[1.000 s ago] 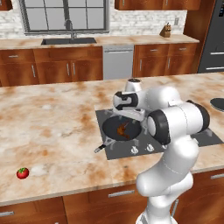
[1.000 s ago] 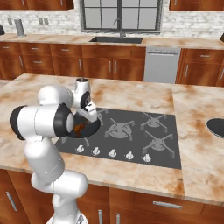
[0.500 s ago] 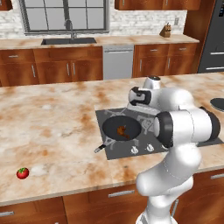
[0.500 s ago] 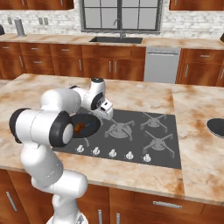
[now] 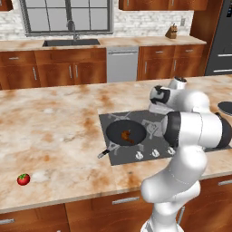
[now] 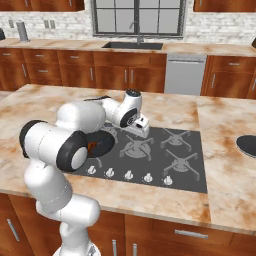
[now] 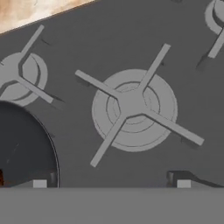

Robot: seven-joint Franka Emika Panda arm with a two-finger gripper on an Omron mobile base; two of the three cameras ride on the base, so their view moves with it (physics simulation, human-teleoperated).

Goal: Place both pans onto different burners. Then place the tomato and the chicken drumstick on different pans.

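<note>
Two pans: one black pan [image 5: 125,133] sits on a burner at the cooktop's [image 6: 192,170] near left, and a second pan [image 6: 247,145] lies on the counter [image 5: 54,127] off to the right, cut by the frame edge. One drumstick [image 5: 126,135] lies in the first pan, and one tomato [image 5: 23,179] sits on the counter well to the left. The right base view shows four bare burner grates [image 6: 136,146] and five white knobs [image 6: 128,175] in a row; there is one sink [image 5: 69,42], with one faucet [image 5: 71,28].

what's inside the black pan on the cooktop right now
The chicken drumstick lies inside the pan, near its middle. The pan sits on the cooktop; the burner grate beneath it is partly covered, so only its ends can be seen.
</note>
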